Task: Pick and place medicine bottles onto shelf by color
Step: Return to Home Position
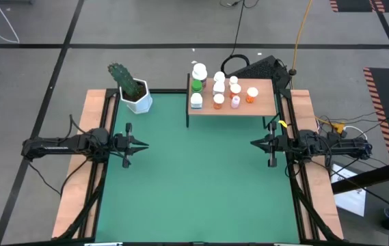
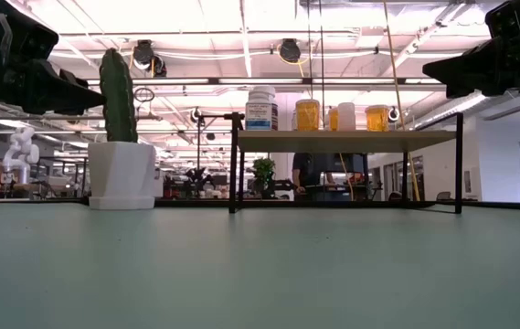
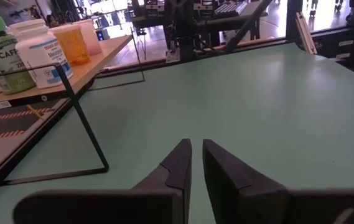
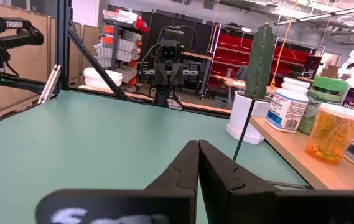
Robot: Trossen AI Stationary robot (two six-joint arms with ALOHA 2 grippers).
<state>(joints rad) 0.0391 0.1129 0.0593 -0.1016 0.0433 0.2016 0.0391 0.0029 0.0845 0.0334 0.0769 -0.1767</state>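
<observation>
The green mat [image 1: 201, 184] fills the middle of the overhead frame, and my two arms lie folded at its left and right edges, pointing at each other across it. My left pincer [image 1: 138, 144] sits at middle left, narrowed to a thin slit and holding nothing. My right pincer [image 1: 256, 143] sits at middle right, pressed closed and also empty. By my reckoning the return to rest is all but done, so doing it well means settling gently, with both pincers level and drawn back. My right arm should be well away from the near leg of the shelf [image 1: 266, 107], which stands just above it at the upper right of the frame. The shelf carries every one of the bottles [image 1: 219, 89] that I can see, packed close, with the green and white ones towards its left end and the orange ones towards its right. I cannot count them surely. At upper left, apart from the shelf, a white pot [image 1: 138, 101] holds a cactus [image 1: 122, 76]. In my right wrist view the clear orange bottle [image 4: 329, 134] lets light through, but I cannot tell what is inside.
</observation>
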